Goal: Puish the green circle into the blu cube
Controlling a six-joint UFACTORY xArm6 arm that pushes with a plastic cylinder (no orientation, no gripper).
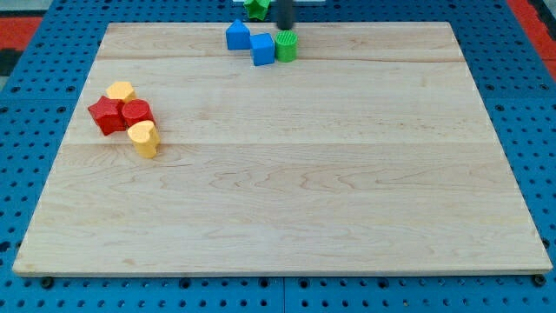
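Green circle (286,45) sits at the board's (278,174) top edge, already touching the blue cube (262,49) on its left; push looks essentially done; my tip (284,28) is just above the circle, bare rod, grasping nothing; next move, if any: a short nudge toward the view's left, else retract.
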